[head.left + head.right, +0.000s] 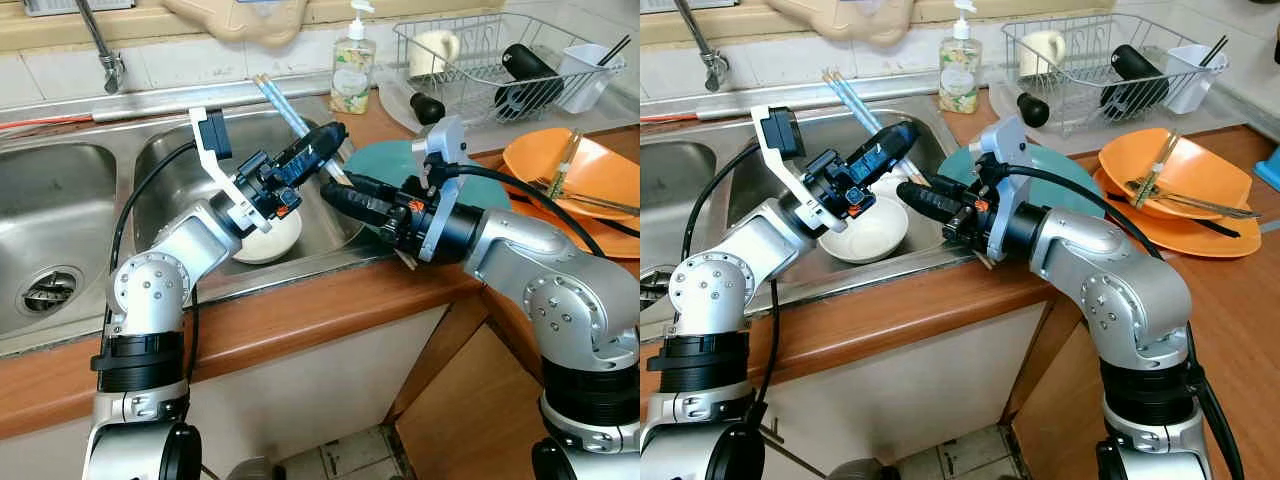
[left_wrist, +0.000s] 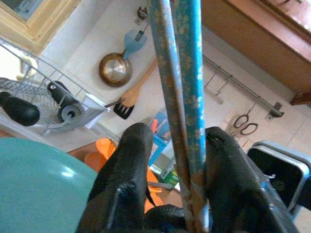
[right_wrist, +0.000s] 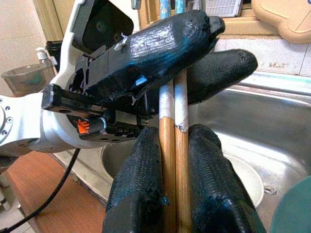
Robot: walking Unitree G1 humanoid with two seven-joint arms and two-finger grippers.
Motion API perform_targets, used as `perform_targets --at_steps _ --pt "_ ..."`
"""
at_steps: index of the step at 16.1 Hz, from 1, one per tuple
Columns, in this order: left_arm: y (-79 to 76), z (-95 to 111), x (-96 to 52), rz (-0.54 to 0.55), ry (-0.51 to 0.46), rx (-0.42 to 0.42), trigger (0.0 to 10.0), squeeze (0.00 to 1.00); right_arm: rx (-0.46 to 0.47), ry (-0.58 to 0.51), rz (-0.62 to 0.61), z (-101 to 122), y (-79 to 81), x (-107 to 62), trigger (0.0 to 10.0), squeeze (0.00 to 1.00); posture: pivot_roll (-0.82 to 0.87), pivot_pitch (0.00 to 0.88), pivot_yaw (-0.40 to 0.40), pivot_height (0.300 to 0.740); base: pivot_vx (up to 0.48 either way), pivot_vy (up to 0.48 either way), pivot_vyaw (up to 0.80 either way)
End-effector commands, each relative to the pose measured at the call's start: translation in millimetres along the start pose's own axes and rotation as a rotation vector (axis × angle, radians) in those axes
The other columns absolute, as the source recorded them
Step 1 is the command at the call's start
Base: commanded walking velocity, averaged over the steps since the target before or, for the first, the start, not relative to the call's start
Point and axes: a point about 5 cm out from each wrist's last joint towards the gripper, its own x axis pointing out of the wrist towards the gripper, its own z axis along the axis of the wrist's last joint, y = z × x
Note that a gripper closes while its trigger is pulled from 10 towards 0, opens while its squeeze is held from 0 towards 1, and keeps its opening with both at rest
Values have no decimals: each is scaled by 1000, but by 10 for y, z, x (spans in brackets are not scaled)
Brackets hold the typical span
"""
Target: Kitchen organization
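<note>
We hold the pair of long blue-topped wooden chopsticks (image 1: 290, 115) above the steel sink (image 1: 180, 160), left gripper (image 1: 318, 146) open around them and right gripper (image 1: 345, 200) closed on them. They are light, stiff and slippery; gripping near the middle seems safest.

Left gripper (image 2: 170, 179) was open around a pair of blue chopsticks (image 2: 177, 97), sticks side by side, running up between the fingers (image 2: 124, 179). Teal plate (image 2: 39, 189) sat beside the fingers. Behind: wire dish rack (image 2: 43, 104) with a black-handled utensil, orange dishes (image 2: 99, 155), a pan (image 2: 115, 69) and scissors (image 2: 245, 127) hanging on the wall.
</note>
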Motion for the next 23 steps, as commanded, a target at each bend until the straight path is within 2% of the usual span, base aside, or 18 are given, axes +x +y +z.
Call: perform_targets --at_steps 1,6,8,9,10,12,13,15,16,19,21,23 --pt "-3 26 7 2 -4 -6 0 0 -22 5 -11 0 12 -10 0 0 -34 0 48 740 0 0 0" --pt "-16 3 9 1 17 -5 0 0 -32 8 -31 2 -5 -9 0 0 -34 0 50 740 0 0 0" --pt "-15 3 8 3 21 -5 0 0 -38 9 -34 3 -7 -3 1216 0 -33 0 51 740 0 0 0" --pt "-9 5 5 7 23 -2 0 0 -43 10 -34 4 -5 3 3333 0 -33 0 51 740 0 0 0" --pt "-5 10 0 11 24 1 0 0 -53 12 -33 6 1 9 9647 0 -33 0 51 740 0 0 0" --pt "10 30 -9 23 19 5 0 0 -79 17 -50 6 -10 29 10000 0 -30 0 47 740 0 0 0" --pt "28 46 -18 41 11 10 0 0 -74 11 -52 8 -18 39 10000 1000 -29 0 46 740 0 0 0" --pt "56 64 -30 65 2 17 0 0 -77 2 -67 17 -36 46 10000 1000 -28 0 46 740 0 0 0" --pt "118 119 -58 120 -26 25 0 0 -110 1 -114 26 -76 43 10000 0 -27 0 49 740 0 0 0" --pt "243 263 -132 220 -84 47 0 0 -122 12 -119 22 -81 36 10000 0 -28 0 49 740 0 0 0" --pt "447 500 -288 397 -161 89 0 0 -136 35 -111 -4 -49 24 10000 0 -32 0 50 740 0 0 0" --pt "608 624 -417 546 -189 99 0 0 -142 55 -113 -33 -35 20 10000 0 -34 0 51 740 0 0 0"
